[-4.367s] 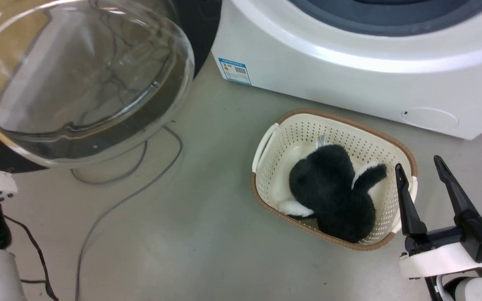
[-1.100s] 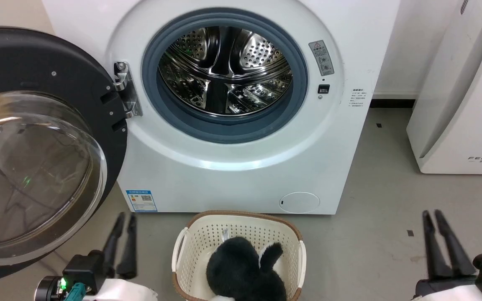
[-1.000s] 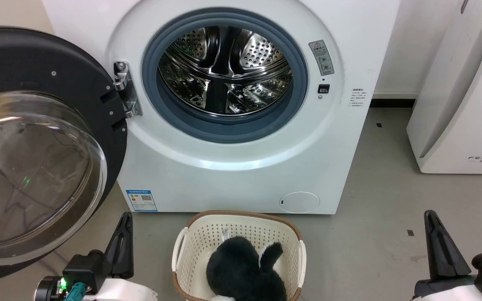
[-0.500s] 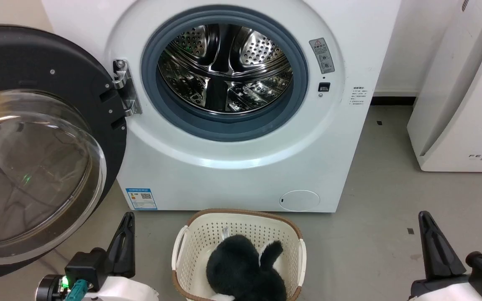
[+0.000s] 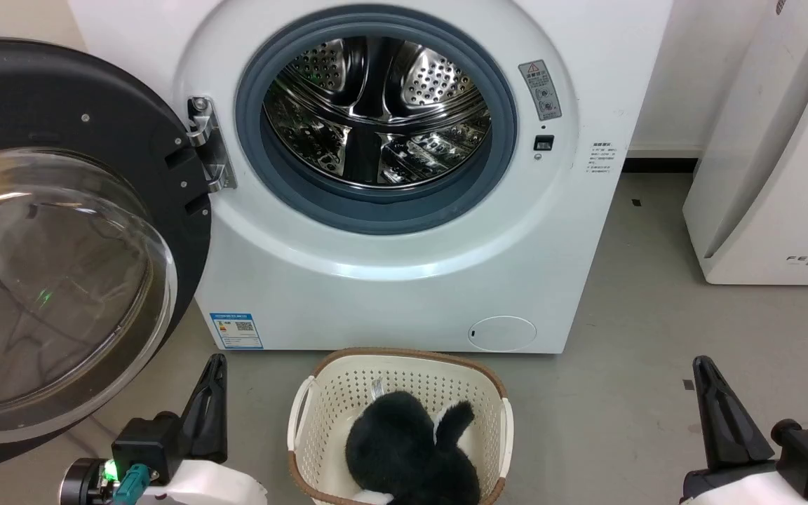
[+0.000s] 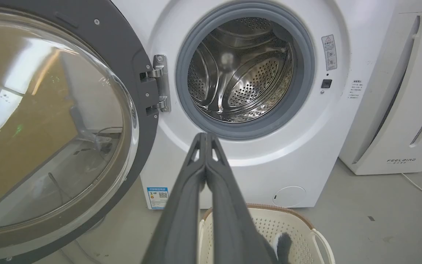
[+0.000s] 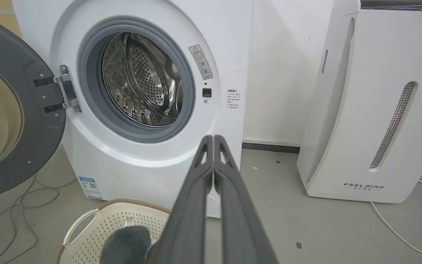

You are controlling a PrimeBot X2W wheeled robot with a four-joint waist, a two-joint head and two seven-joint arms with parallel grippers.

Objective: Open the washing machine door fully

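Door (image 5: 60, 231), glossy black with bulging glass, hangs swung wide open.

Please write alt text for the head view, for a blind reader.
A white washing machine stands with its round black door swung wide open to the left, showing the steel drum. Before it, a cream basket holds a black plush toy; the left gripper and right gripper, both shut, flank it.
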